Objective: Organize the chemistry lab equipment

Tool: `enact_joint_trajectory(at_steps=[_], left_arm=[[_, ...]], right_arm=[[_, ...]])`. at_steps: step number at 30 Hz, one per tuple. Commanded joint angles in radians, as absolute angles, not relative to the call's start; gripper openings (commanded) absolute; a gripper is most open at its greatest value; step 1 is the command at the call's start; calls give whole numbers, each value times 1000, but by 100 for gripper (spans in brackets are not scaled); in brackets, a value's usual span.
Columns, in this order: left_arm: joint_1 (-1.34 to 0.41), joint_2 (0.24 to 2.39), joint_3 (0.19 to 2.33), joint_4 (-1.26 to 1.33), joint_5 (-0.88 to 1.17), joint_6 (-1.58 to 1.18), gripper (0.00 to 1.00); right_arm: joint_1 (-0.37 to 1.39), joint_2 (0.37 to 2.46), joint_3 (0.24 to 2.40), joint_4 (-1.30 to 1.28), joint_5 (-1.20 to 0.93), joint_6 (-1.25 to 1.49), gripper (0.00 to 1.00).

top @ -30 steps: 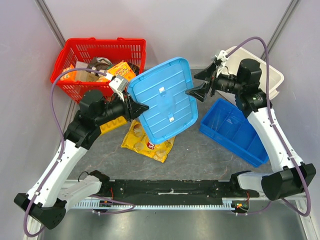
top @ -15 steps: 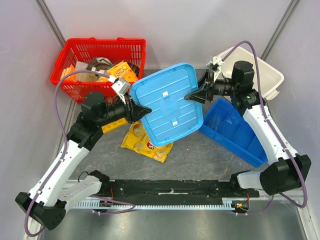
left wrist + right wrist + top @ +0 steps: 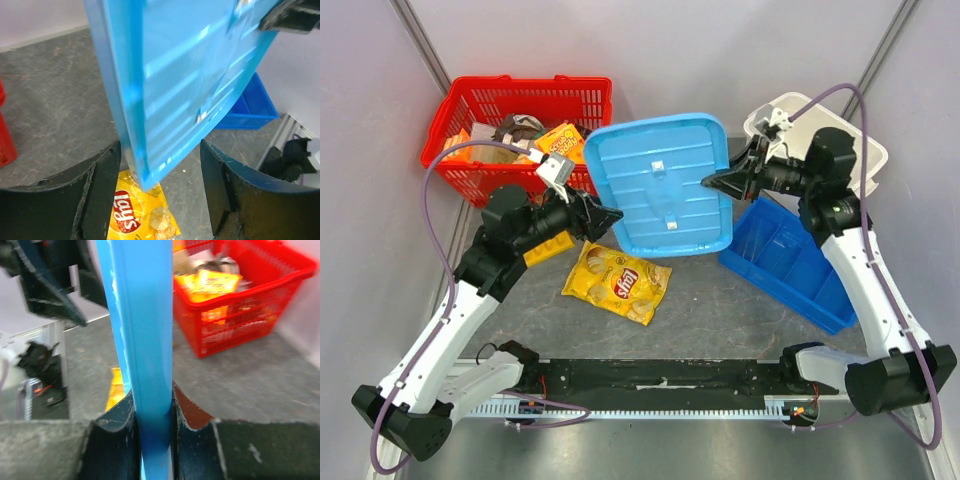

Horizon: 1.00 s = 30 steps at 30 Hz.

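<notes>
A light blue plastic lid (image 3: 665, 185) hangs tilted above the table's middle. My right gripper (image 3: 715, 182) is shut on its right rim; in the right wrist view the lid's edge (image 3: 142, 315) runs straight down between the fingers of that gripper (image 3: 152, 405), which press it from both sides. My left gripper (image 3: 605, 215) is open at the lid's lower left corner. In the left wrist view the lid (image 3: 190, 75) reaches down between the spread fingers of the left gripper (image 3: 160, 150), close to the left one, with a wide gap to the right one.
A red basket (image 3: 520, 100) full of mixed goods stands at the back left. A yellow chips bag (image 3: 617, 282) lies on the table below the lid. A dark blue bin (image 3: 785, 260) sits at the right, with a white tub (image 3: 820, 125) behind it.
My right gripper closed on the lid's right rim and my left gripper opened off its left edge. The lid shifted right and back, uncovering the chips bag.
</notes>
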<state>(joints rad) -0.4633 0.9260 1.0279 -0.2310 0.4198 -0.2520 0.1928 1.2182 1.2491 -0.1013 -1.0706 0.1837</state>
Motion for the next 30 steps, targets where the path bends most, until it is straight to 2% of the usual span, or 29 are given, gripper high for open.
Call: enact_joint_trajectory(at_steps=[1,4,11,23,30], left_arm=[[-468,896,1061,-205,328,-204,71],[-468,905,1084,-241,316,-190,72],[-468,885,1075,-273,348,-169,72],[-468,804,878,-216,407,-189,68],[-471,773,828,-196,428,-195,68]], right_arm=[[161,1167,1386,-182,-801,100,0],[161,1180,1503,-316,-596,9,0],[164,1256,1687,-417,-53,-165,0],[253,1495,1761,-332,645,-710,0],[281,1626,1747,-161,868,-972,0]])
